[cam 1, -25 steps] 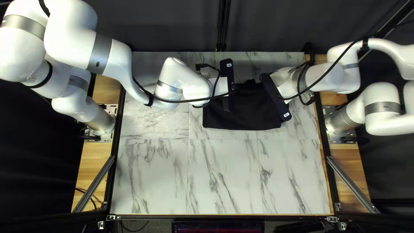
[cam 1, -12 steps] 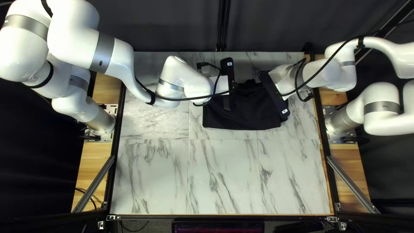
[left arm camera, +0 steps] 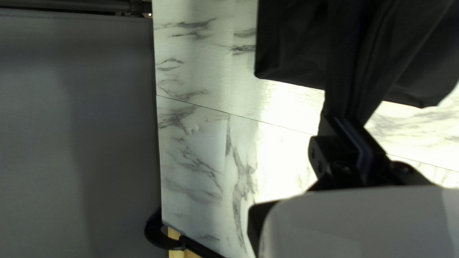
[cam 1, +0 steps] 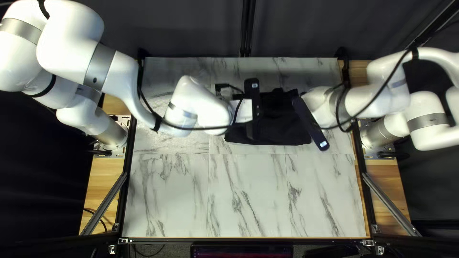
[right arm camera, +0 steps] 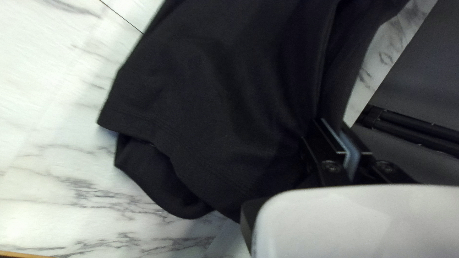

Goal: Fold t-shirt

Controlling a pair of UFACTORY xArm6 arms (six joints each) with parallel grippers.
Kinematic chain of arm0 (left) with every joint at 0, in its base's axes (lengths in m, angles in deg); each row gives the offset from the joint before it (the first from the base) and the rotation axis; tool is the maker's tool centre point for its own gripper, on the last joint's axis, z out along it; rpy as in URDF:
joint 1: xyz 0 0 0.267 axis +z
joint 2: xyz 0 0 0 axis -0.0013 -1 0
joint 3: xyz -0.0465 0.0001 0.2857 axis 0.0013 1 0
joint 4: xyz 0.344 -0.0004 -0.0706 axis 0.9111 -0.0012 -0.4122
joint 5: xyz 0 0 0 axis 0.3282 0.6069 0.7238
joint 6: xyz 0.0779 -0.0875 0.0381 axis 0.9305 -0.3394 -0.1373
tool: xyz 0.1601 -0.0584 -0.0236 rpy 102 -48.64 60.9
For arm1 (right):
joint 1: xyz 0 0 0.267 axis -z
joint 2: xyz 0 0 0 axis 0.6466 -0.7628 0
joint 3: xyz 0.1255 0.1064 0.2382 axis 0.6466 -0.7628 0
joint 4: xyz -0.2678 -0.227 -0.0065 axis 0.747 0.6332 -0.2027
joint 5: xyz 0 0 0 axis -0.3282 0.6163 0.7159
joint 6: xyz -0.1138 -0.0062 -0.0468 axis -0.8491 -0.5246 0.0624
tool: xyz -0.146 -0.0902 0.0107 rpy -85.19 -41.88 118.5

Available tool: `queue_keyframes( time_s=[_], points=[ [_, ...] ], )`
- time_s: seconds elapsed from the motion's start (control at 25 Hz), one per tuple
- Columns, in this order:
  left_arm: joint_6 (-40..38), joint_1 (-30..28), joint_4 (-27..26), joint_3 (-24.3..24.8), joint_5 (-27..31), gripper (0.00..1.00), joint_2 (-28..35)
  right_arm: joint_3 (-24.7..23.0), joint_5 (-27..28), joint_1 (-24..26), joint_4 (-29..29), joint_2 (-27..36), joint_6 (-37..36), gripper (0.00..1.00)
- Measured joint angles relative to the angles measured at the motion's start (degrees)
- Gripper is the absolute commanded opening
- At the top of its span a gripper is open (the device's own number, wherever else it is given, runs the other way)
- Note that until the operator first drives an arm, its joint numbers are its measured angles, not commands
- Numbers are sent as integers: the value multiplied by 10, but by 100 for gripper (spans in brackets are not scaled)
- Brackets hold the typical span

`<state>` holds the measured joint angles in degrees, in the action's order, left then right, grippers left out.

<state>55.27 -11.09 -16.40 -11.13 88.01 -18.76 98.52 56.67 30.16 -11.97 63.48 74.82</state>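
Observation:
The black t-shirt [cam 1: 282, 129] lies as a dark folded bundle in the far half of the table. My left gripper [cam 1: 252, 107] is over its left part, my right gripper [cam 1: 309, 120] over its right edge; both hide some cloth. In the left wrist view my left gripper [left arm camera: 348, 122] is shut on a gathered strip of the t-shirt [left arm camera: 291, 43], which stretches taut from the fingers. In the right wrist view, the t-shirt [right arm camera: 215, 95] runs up into my right gripper [right arm camera: 333, 125], shut on it; a hem and a lower layer show beside it.
Marble-patterned tabletop [cam 1: 248, 191] extends from the cloth to the near edge. Beyond the far edge hangs a dark curtain [cam 1: 191, 28]. Dark frame bars border the table at both sides, and a black hooked part [left arm camera: 162, 234] sits at a table corner.
Both grippers have moved toward the table's near edge, the right one also slightly rightward. The cloth stays about where it was.

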Motion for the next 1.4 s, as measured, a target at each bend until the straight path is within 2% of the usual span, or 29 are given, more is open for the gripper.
queue_keyframes(
  time_s=[0.2,0.52,0.84,1.2,1.4],
  points=[
    [-16,-33,-3,-21,11,0,-20,14,33,-69,15,-19,63,0],
    [-38,-83,-17,-50,26,0,-49,37,53,-145,26,-64,141,0],
    [-63,-129,-39,-77,47,0,-76,53,74,-201,28,-86,194,0],
    [-79,-181,-54,-153,108,0,-116,98,114,-257,32,-120,236,0],
    [-90,-207,-60,-190,138,0,-137,110,117,-274,37,-140,253,0]
  ],
)
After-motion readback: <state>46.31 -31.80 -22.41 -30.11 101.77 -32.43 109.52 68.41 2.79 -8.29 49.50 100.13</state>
